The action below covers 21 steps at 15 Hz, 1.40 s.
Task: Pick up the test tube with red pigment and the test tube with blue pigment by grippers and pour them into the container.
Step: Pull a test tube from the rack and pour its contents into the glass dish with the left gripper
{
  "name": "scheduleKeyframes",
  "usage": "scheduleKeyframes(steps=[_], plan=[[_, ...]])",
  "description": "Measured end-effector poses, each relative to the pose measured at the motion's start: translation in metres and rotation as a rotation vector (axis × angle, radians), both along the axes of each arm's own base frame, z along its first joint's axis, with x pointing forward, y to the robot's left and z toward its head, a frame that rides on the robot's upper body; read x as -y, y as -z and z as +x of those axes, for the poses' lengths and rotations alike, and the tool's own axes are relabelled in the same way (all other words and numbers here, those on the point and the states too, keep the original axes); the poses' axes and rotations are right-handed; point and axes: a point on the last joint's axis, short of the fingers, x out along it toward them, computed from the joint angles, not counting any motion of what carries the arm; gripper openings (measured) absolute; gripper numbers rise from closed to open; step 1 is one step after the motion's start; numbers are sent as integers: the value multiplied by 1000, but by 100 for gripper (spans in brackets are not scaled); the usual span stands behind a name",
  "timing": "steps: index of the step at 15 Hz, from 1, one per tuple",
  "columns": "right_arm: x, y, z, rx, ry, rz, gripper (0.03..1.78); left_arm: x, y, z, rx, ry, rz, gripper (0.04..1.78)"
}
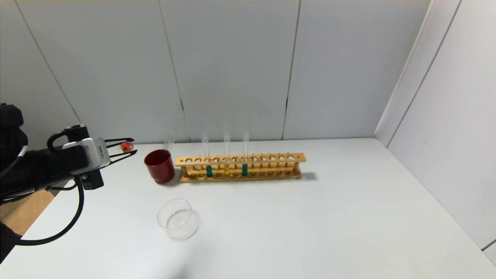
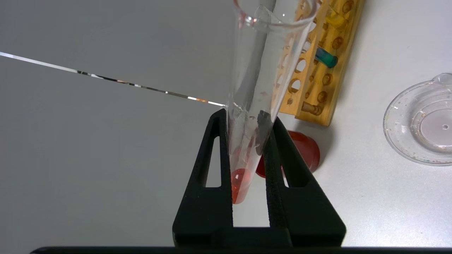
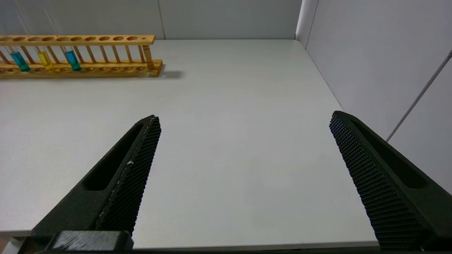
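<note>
The left hand (image 1: 131, 146) is gripping the test tube with red pigment (image 2: 247, 106) tightly, hovering at the worktop's (image 1: 310, 217) far left. The container (image 1: 178, 219) is sitting nearer, and the right hand (image 3: 243, 148) is hanging wide open, holding nothing.

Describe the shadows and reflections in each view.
Head view: the wooden rack casts a short shadow past its right end. Left wrist view: the glass container shows glints, and a bright streak crosses the grey wall. Right wrist view: even light, soft shadow beside the rack.

White counter (image 1: 310, 217) against grey wall panels.
Near its back edge stand a wooden rack (image 1: 240, 167) and a dark red cup (image 1: 159, 166); the container (image 1: 178, 219) sits nearer the front-left.
</note>
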Motion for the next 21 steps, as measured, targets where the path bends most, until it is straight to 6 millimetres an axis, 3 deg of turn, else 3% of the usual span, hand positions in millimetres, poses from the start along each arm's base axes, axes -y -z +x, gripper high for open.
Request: scheduleKeyframes(steps=[13,21], plan=[[0,0,0,0,0,0,175,-10,32,39,88,41,112,31],[0,0,0,0,0,0,175,-14,53,50,74,65,181,31]])
